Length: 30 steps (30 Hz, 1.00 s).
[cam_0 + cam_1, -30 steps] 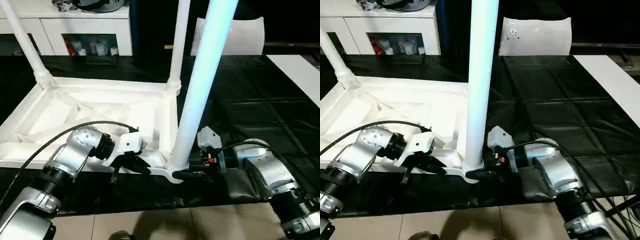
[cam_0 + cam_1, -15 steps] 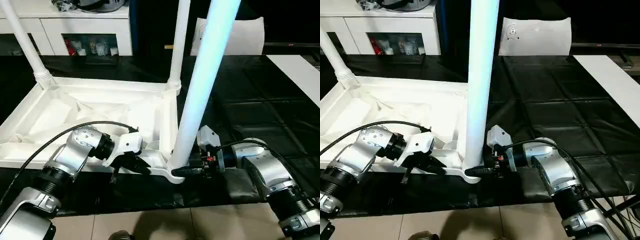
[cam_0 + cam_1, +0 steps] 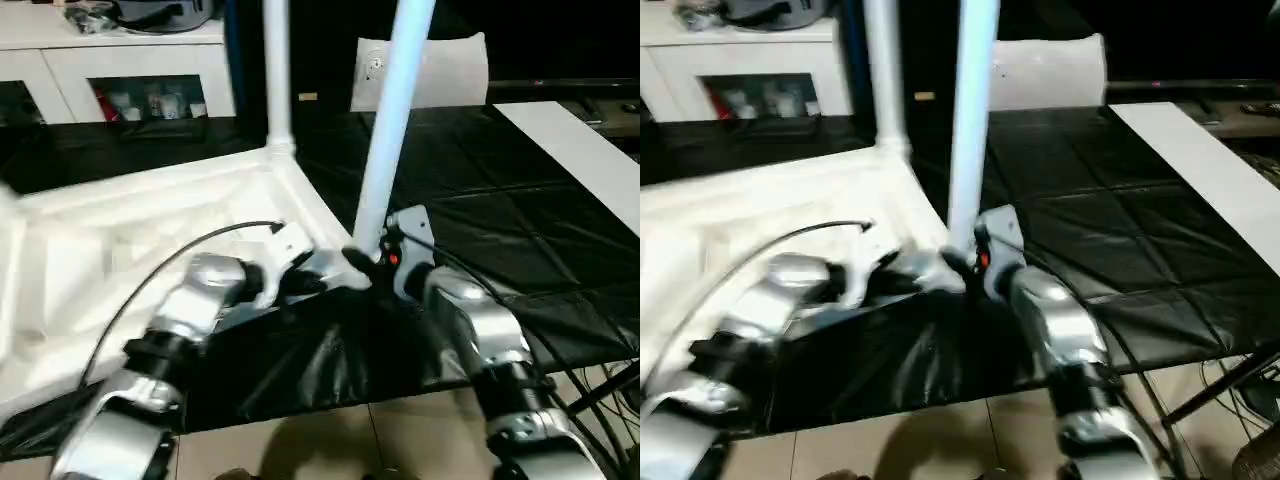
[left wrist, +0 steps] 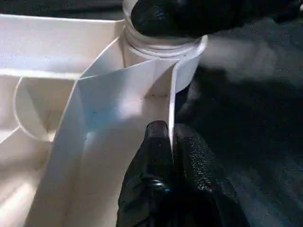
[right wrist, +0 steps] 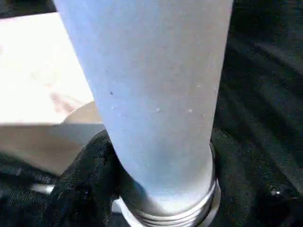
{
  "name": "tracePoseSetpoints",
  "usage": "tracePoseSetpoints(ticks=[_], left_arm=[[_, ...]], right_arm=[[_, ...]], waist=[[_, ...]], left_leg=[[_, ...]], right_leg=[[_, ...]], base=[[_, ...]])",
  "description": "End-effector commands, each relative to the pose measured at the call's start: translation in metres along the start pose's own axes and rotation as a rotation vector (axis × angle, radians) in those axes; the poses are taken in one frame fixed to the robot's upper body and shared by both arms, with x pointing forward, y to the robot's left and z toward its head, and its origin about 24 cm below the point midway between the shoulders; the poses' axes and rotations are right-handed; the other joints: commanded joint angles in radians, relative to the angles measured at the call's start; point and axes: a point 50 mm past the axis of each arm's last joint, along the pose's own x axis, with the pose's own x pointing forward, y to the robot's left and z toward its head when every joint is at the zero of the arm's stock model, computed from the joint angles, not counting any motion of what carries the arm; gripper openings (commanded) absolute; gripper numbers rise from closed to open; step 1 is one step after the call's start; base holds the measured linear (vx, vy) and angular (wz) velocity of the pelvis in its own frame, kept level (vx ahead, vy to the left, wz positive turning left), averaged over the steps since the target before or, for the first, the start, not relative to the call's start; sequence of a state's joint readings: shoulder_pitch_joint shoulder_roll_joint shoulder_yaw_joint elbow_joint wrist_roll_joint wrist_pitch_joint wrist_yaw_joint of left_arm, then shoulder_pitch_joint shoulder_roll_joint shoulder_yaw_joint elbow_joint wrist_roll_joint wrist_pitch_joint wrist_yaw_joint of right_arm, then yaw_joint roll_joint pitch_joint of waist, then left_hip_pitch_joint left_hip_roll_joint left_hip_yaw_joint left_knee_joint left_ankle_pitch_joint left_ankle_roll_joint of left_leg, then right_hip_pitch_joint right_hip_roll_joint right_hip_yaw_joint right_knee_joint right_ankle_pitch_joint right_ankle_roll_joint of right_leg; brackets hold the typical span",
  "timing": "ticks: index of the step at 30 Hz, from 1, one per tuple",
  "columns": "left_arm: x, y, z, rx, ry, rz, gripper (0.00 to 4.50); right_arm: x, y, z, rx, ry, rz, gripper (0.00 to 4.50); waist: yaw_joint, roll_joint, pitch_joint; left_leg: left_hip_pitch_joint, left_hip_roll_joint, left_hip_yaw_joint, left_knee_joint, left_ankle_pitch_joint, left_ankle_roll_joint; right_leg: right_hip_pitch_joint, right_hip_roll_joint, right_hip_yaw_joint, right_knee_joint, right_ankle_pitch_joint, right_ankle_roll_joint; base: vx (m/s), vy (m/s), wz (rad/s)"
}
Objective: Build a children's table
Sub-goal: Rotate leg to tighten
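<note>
The upturned tabletop [image 3: 120, 240] lies ribs-up on the black-covered desk [image 3: 500, 210], its near corner by the desk's front edge. The left gripper [image 4: 170, 142] has its jaws pressed together on the thin rim wall of the tabletop, just beside the near corner socket [image 4: 163, 49]. A slip is the risk here: the wall is thin and smooth, and if the tabletop twists under load the pinch may slide off and let the corner swing.

A far leg [image 3: 277, 70] stands upright in its socket at the back corner. The near leg [image 3: 393, 120] rises from the near corner socket, and the right gripper [image 3: 375, 262] sits at its base with black fingers [image 5: 87, 179] on either side of the tube; they look closed around it, though how firmly cannot be told. If the leg is not fully seated or is pushed off-axis, it could lean, jam in its collar or tip the whole tabletop toward the desk edge.

The black cover is bunched under both forearms and could drag with them. Both legs are cut off at the top edge, the head views are smeared, and the tabletop's left end is too washed out to make out.
</note>
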<state>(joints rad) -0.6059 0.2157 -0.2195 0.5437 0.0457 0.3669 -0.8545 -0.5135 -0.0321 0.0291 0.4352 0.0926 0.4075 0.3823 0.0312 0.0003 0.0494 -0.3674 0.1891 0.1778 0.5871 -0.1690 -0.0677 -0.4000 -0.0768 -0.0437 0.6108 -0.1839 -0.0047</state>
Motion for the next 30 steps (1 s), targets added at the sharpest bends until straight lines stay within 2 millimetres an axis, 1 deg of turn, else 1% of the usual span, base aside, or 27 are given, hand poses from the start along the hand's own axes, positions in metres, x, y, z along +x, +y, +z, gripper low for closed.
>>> tracePoseSetpoints(ticks=[1, 2, 3, 4, 5, 6, 7, 8, 9, 11, 12, 13, 14, 15, 16, 17, 18, 20, 21, 22, 23, 24, 25, 26, 28, 29, 30], left_arm=[[0.008, 0.0, 0.03, -0.006, -0.107, 0.102, 0.0], [0.008, 0.0, 0.03, -0.009, -0.104, 0.114, 0.0], [0.008, 0.0, 0.031, -0.012, -0.099, 0.129, 0.0], [0.008, 0.0, 0.032, -0.015, -0.099, 0.133, 0.0], [0.008, -0.001, 0.033, -0.016, -0.103, 0.135, 0.0], [0.008, -0.001, 0.033, -0.009, -0.103, 0.128, 0.0], [0.008, -0.001, 0.033, -0.009, -0.103, 0.128, 0.0], [0.006, -0.003, 0.032, 0.031, -0.107, 0.089, 0.0], [0.005, -0.004, 0.032, 0.047, -0.112, 0.069, 0.0], [0.004, -0.006, 0.03, 0.068, -0.117, 0.032, 0.0], [0.002, -0.007, 0.028, 0.087, -0.11, 0.007, 0.0], [-0.002, -0.007, 0.024, 0.116, -0.101, -0.029, 0.0], [-0.006, -0.007, 0.02, 0.137, -0.083, -0.058, 0.0], [-0.008, -0.007, 0.017, 0.156, -0.072, -0.073, 0.0], [-0.01, -0.006, 0.016, 0.169, -0.064, -0.084, 0.0], [-0.015, -0.006, 0.014, 0.187, -0.06, -0.124, 0.0], [-0.02, -0.006, 0.012, 0.214, -0.063, -0.174, 0.0], [-0.025, -0.008, 0.009, 0.249, -0.059, -0.235, 0.0], [-0.028, -0.008, 0.006, 0.277, -0.043, -0.269, 0.0], [-0.031, -0.008, 0.003, 0.301, -0.021, -0.296, 0.0], [-0.033, -0.007, 0.0, 0.316, -0.005, -0.313, 0.0], [-0.037, -0.006, -0.002, 0.33, 0.014, -0.347, 0.0], [-0.039, -0.006, -0.003, 0.34, 0.024, -0.37, 0.0], [-0.042, -0.006, -0.005, 0.358, 0.046, -0.42, 0.0], [-0.043, -0.007, -0.005, 0.364, 0.052, -0.436, 0.0], [-0.044, -0.007, -0.006, 0.373, 0.06, -0.459, 0.0], [-0.044, -0.007, -0.006, 0.379, 0.064, -0.473, 0.0]], right_arm=[[0.014, 0.042, -0.009, 0.038, 0.043, 0.135, 2.6], [0.014, 0.043, -0.008, 0.044, 0.029, 0.138, 3.16], [0.015, 0.044, -0.007, 0.044, 0.01, 0.12, 3.3], [0.015, 0.044, -0.005, 0.053, -0.005, 0.104, 3.3], [0.015, 0.044, -0.003, 0.055, -0.022, 0.092, 3.36], [0.014, 0.043, -0.003, 0.048, -0.031, 0.088, 3.51], [0.014, 0.043, -0.003, 0.048, -0.031, 0.088, 3.67], [0.01, 0.04, -0.001, 0.026, -0.06, 0.097, 3.75], [0.008, 0.038, 0.0, 0.014, -0.072, 0.097, 3.79], [0.005, 0.036, 0.001, 0.006, -0.088, 0.107, 3.98], [0.001, 0.035, 0.002, -0.014, -0.102, 0.127, 4.12], [-0.004, 0.03, 0.002, -0.035, -0.117, 0.143, 4.21], [-0.01, 0.025, 0.002, -0.056, -0.129, 0.165, 4.33], [-0.014, 0.021, 0.002, -0.07, -0.136, 0.174, 4.42], [-0.016, 0.018, 0.001, -0.078, -0.14, 0.18, 4.42], [-0.022, 0.009, 0.001, -0.086, -0.146, 0.176, 4.42], [-0.027, 0.002, 0.001, -0.109, -0.154, 0.185, 4.42], [-0.031, -0.003, 0.002, -0.139, -0.16, 0.208, 4.42], [-0.033, -0.004, 0.003, -0.15, -0.162, 0.232, 4.42], [-0.036, -0.005, 0.003, -0.158, -0.16, 0.261, 4.42], [-0.038, -0.006, 0.004, -0.163, -0.159, 0.281, 4.42], [-0.043, -0.006, 0.004, -0.191, -0.149, 0.349, 4.42], [-0.046, -0.006, 0.004, -0.222, -0.139, 0.39, 4.42], [-0.051, -0.008, 0.003, -0.271, -0.111, 0.452, 4.42], [-0.053, -0.009, 0.003, -0.281, -0.101, 0.477, 4.42], [-0.056, -0.01, 0.002, -0.301, -0.089, 0.519, 4.42], [-0.058, -0.01, 0.002, -0.314, -0.081, 0.547, 4.42]], waist=[[0.003, 0.002, -0.058], [0.004, 0.001, -0.058], [0.005, 0.001, -0.06], [0.006, 0.002, -0.061], [0.004, 0.005, -0.063], [0.004, 0.006, -0.066], [0.003, 0.005, -0.067], [0.003, 0.008, -0.067], [0.003, 0.006, -0.068], [0.005, 0.005, -0.069], [0.004, 0.005, -0.067], [0.006, 0.011, -0.066], [0.007, 0.007, -0.065], [0.01, 0.014, -0.065], [0.006, 0.01, -0.065], [0.006, 0.013, -0.065], [0.01, 0.025, -0.064], [0.008, 0.016, -0.062], [0.011, 0.019, -0.061], [0.012, 0.016, -0.061], [0.017, 0.019, -0.06], [0.023, 0.02, -0.06], [0.026, 0.018, -0.059], [0.031, 0.019, -0.058], [0.033, 0.018, -0.058], [0.035, 0.013, -0.059], [0.036, 0.014, -0.059]], left_leg=[[0.011, 0.025, -0.015, -0.075, -0.322, -0.015], [0.011, 0.027, -0.014, -0.075, -0.311, -0.011], [0.009, 0.028, -0.014, -0.076, -0.294, -0.008], [0.008, 0.029, -0.013, -0.076, -0.286, -0.007], [0.005, 0.029, -0.014, -0.076, -0.261, -0.005], [0.003, 0.028, -0.013, -0.075, -0.243, -0.002], [0.002, 0.028, -0.013, -0.073, -0.232, 0.002], [0.002, 0.026, -0.012, -0.071, -0.212, 0.012], [0.003, 0.026, -0.009, -0.069, -0.201, 0.021], [0.002, 0.026, -0.009, -0.069, -0.187, 0.029], [0.002, 0.026, -0.008, -0.069, -0.19, 0.033], [0.003, 0.026, -0.009, -0.07, -0.197, 0.032], [0.002, 0.028, -0.008, -0.07, -0.209, 0.034], [0.003, 0.029, -0.01, -0.072, -0.214, 0.032], [0.002, 0.03, -0.009, -0.071, -0.214, 0.032], [0.005, 0.03, -0.009, -0.072, -0.218, 0.032], [0.008, 0.031, -0.01, -0.072, -0.232, 0.026], [0.008, 0.031, -0.009, -0.073, -0.254, 0.021], [0.01, 0.033, -0.01, -0.074, -0.261, 0.021], [0.012, 0.034, -0.007, -0.074, -0.264, 0.021], [0.013, 0.034, -0.008, -0.075, -0.27, 0.022], [0.016, 0.036, -0.008, -0.076, -0.275, 0.02], [0.016, 0.037, -0.008, -0.076, -0.277, 0.019], [0.017, 0.038, -0.007, -0.077, -0.279, 0.017], [0.014, 0.038, -0.007, -0.077, -0.278, 0.014], [0.013, 0.037, -0.007, -0.077, -0.278, 0.015], [0.013, 0.038, -0.007, -0.076, -0.274, 0.017]], right_leg=[[0.031, -0.057, 0.036, -0.097, -0.397, -0.147], [0.031, -0.056, 0.036, -0.098, -0.38, -0.146], [0.034, -0.055, 0.037, -0.093, -0.342, -0.152], [0.034, -0.055, 0.037, -0.091, -0.32, -0.157], [0.038, -0.053, 0.037, -0.084, -0.263, -0.169], [0.042, -0.053, 0.035, -0.081, -0.216, -0.179], [0.043, -0.052, 0.036, -0.078, -0.191, -0.185], [0.045, -0.051, 0.036, -0.076, -0.152, -0.195], [0.046, -0.05, 0.036, -0.075, -0.126, -0.201], [0.049, -0.051, 0.036, -0.073, -0.105, -0.206], [0.049, -0.051, 0.035, -0.075, -0.114, -0.213], [0.049, -0.052, 0.035, -0.076, -0.127, -0.212], [0.051, -0.052, 0.036, -0.078, -0.142, -0.205], [0.05, -0.054, 0.036, -0.078, -0.146, -0.203], [0.051, -0.051, 0.037, -0.076, -0.133, -0.206], [0.048, -0.051, 0.036, -0.077, -0.133, -0.214], [0.046, -0.053, 0.036, -0.076, -0.147, -0.22], [0.046, -0.051, 0.036, -0.078, -0.166, -0.22], [0.044, -0.052, 0.037, -0.08, -0.18, -0.22], [0.041, -0.051, 0.038, -0.08, -0.184, -0.219], [0.042, -0.052, 0.039, -0.08, -0.194, -0.217], [0.04, -0.052, 0.038, -0.08, -0.199, -0.216], [0.041, -0.051, 0.038, -0.079, -0.198, -0.214], [0.039, -0.052, 0.039, -0.078, -0.196, -0.212], [0.041, -0.053, 0.039, -0.075, -0.186, -0.218], [0.043, -0.054, 0.038, -0.076, -0.19, -0.22], [0.043, -0.056, 0.038, -0.074, -0.191, -0.222]], base=[[0.0, 0.0, 0.0], [0.0, 0.0, 0.0], [0.0, 0.0, 0.0], [0.0, 0.0, 0.0], [0.0, 0.0, 0.0], [0.0, 0.0, 0.0], [0.0, 0.0, 0.0], [0.0, 0.0, 0.0], [0.0, 0.0, 0.0], [0.0, 0.0, 0.0], [0.0, 0.0, 0.0], [0.0, 0.0, 0.0], [0.0, 0.0, 0.0], [0.0, 0.0, 0.0], [0.0, 0.0, 0.0], [0.0, 0.0, 0.0], [0.0, 0.0, 0.0], [0.0, 0.0, 0.0], [0.0, 0.0, 0.0], [0.0, 0.0, 0.0], [0.0, 0.0, 0.0], [0.0, 0.0, 0.0], [0.0, 0.0, 0.0], [0.0, 0.0, 0.0], [0.0, 0.0, 0.0], [0.0, 0.0, 0.0], [0.0, 0.0, 0.0]])
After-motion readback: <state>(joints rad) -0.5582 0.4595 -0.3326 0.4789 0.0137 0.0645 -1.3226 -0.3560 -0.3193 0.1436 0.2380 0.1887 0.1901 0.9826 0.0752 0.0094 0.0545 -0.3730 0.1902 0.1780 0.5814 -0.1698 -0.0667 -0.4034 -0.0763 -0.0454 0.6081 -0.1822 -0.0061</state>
